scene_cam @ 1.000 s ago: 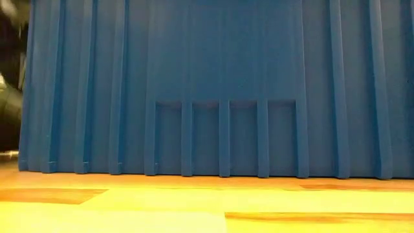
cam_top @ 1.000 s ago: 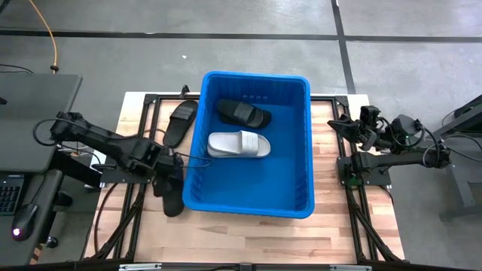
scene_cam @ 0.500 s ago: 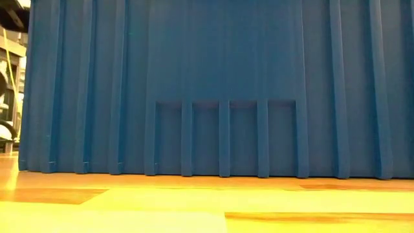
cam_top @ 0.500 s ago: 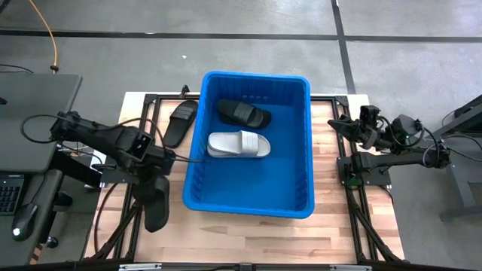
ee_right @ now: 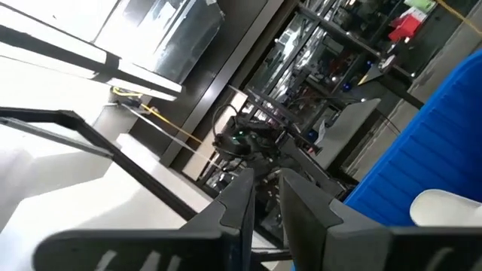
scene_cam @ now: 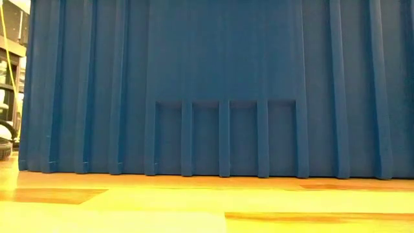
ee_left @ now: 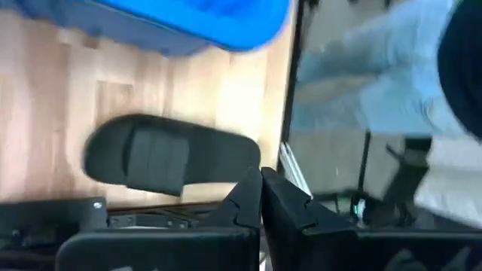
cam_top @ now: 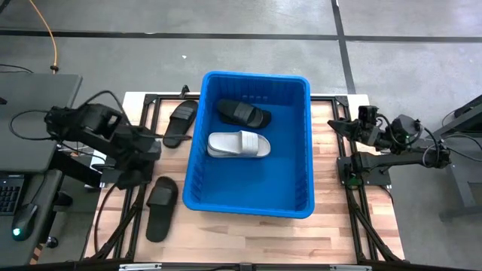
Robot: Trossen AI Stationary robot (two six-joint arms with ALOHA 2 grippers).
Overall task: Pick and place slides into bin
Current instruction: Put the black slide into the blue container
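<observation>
Clenched on nothing, my left gripper (ee_left: 261, 197) hangs over the table's left edge; a black slide (cam_top: 161, 208) lies near the front-left corner, outside the bin (cam_top: 303, 143). Approaching shut like this, I'd shove it off.

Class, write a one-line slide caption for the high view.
Two sandals lie inside the blue bin; two black sandals remain on the table.

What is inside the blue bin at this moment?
Inside the blue bin lie two slides: a black slide toward the far wall and a white slide nearer the middle. Nothing appears covered.
</observation>
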